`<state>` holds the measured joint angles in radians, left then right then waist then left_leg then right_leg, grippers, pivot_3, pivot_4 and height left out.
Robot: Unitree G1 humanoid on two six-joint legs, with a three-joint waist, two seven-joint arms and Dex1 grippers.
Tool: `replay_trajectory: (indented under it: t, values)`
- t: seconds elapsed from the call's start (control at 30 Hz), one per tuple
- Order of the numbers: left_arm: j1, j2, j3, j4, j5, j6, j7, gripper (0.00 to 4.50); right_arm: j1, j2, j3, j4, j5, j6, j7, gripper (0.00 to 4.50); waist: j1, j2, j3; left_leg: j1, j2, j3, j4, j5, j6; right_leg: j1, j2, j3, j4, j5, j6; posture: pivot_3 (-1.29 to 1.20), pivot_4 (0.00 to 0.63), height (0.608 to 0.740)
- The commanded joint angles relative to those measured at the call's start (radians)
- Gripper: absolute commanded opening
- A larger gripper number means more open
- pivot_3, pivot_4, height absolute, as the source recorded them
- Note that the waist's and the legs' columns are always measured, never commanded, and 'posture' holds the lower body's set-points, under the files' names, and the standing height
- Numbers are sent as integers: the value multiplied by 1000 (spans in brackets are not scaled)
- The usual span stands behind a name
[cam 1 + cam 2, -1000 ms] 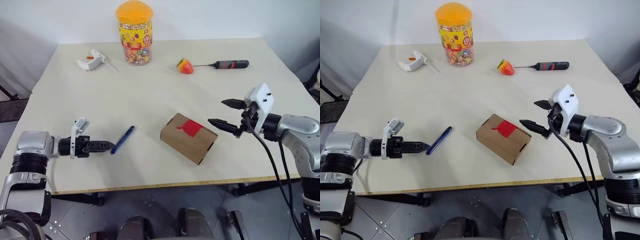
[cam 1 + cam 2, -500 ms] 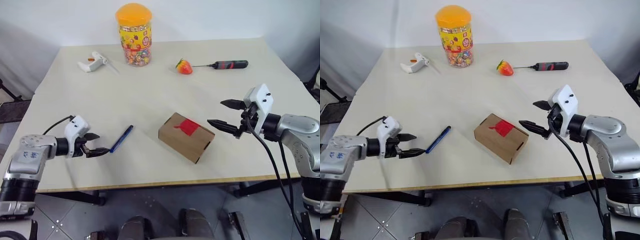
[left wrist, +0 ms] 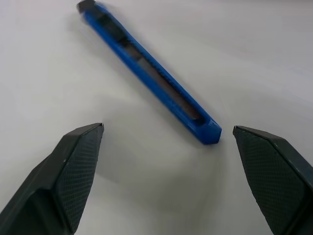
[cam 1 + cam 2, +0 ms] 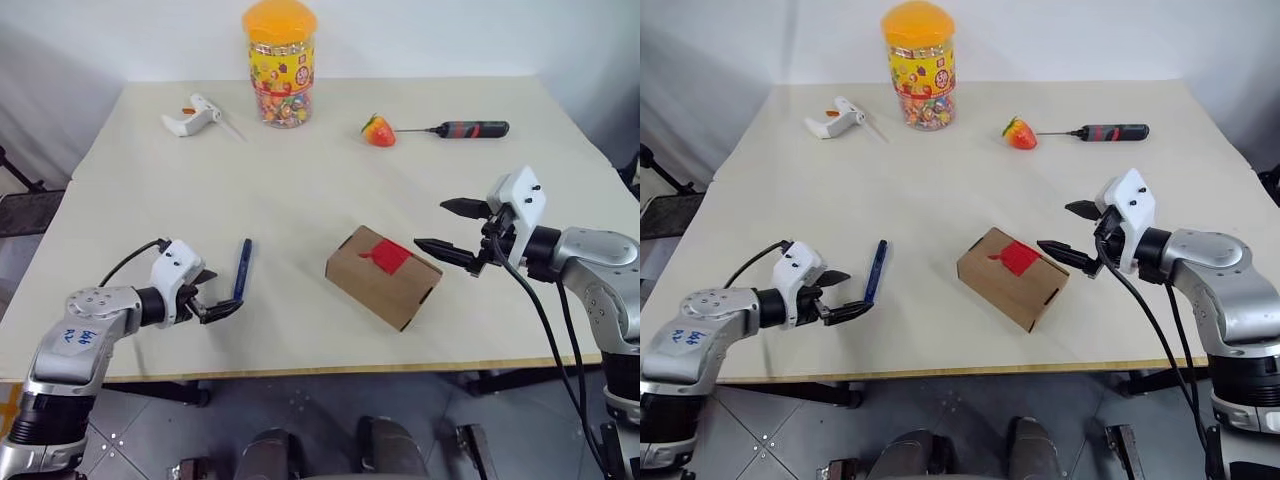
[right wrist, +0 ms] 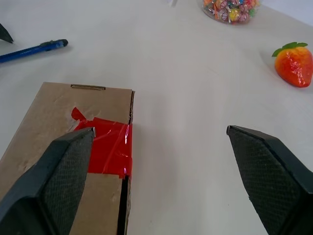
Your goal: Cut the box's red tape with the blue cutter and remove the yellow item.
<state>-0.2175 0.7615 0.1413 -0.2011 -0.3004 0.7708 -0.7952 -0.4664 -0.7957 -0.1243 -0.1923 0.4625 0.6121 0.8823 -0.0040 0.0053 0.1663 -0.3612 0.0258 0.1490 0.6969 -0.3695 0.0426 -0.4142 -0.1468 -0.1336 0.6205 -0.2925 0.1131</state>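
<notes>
I've got the left gripper (image 4: 215, 297) low over the table (image 4: 300, 190) at the near left, lined up on the near end of the blue cutter (image 4: 241, 268), because the cutter has to be picked up before any cutting. Its jaws are spread wide with nothing between them; in the left wrist view the fingertips (image 3: 80, 147) straddle the cutter's near end without touching it. The cutter lies flat, pointing away from me, well left of the box (image 4: 383, 276).

The right gripper (image 4: 452, 228) hovers just right of the box, probably parked to steady it for the cut. Jaws wide open, empty, not touching the cardboard as far as I can tell. The red tape (image 5: 105, 147) is intact across the flap seam, so the box is shut (yellow item presumably inside, can't see it).

Far side clutter: candy jar (image 4: 281, 62), strawberry (image 4: 378, 130), screwdriver (image 4: 460, 129), white tool (image 4: 192, 114).
</notes>
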Motion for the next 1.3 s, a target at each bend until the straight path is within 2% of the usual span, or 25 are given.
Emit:
replay_trajectory:
  t: [0.03,0.13,0.3,0.43,0.67,0.9,1.1,1.2,1.3]
  values:
    - [5,-11,89,-70,-67,55,34,4484,-3,-7,-22,-16,10,-11,4,4500,0,-2,2,0,0,0,0,0,0,0,0,0,0,0,0,0,150,740]
    - [10,-37,124,-130,-85,97,97,4484,-4,-6,-20,-11,9,-15,6,4500,1,-5,4,-1,0,0,0,0,0,0,0,1,0,0,0,0,150,740]
    - [7,-95,115,-212,-67,158,229,4484,-5,-4,-18,-4,10,-23,18,4500,4,-7,5,-3,-1,-3,0,0,0,0,-1,1,-1,0,0,0,150,740]
    - [-1,-142,53,-251,-35,176,318,4484,-13,1,-6,3,11,-30,40,4500,4,-7,5,-5,0,-3,1,0,0,0,0,-1,-2,0,0,0,150,740]
    - [-7,-280,-90,-245,76,179,508,4484,-33,5,8,28,-2,-43,53,4500,7,-7,5,-5,-1,-3,2,0,0,0,0,-2,-2,1,1,0,150,740]
    - [10,-372,-105,-297,78,396,610,4484,-42,0,15,39,-3,-47,63,4500,16,-7,5,-4,-1,-3,2,0,0,1,0,-2,-2,1,2,0,150,740]
    - [11,-453,-76,-369,62,578,662,4484,-57,-11,24,55,-7,-48,88,4500,16,-7,5,-3,-1,-3,2,0,0,1,0,-2,-2,1,2,0,150,740]
    - [2,-526,-41,-376,60,683,687,4484,-80,-14,35,75,-15,-48,108,4500,16,-6,5,-2,-1,-3,2,0,0,2,0,-2,-2,1,2,0,150,740]
    - [11,-541,-38,-363,84,713,713,4484,-98,-12,42,91,-24,-48,121,4500,17,-5,4,2,-1,-2,1,0,0,6,0,-2,-2,1,2,0,150,740]
